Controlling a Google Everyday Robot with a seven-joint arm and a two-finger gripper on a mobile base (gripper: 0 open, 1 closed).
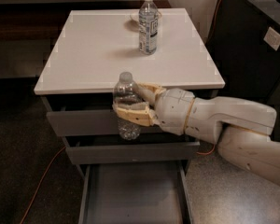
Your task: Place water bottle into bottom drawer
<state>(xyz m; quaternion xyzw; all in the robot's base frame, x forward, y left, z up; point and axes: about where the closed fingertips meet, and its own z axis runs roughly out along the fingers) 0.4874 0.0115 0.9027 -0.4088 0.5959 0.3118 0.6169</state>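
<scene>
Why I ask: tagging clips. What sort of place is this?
Probably an office or lab: white-topped drawer cabinet, orange cable on the floor, gripper holding the water bottle before the drawer fronts.
</scene>
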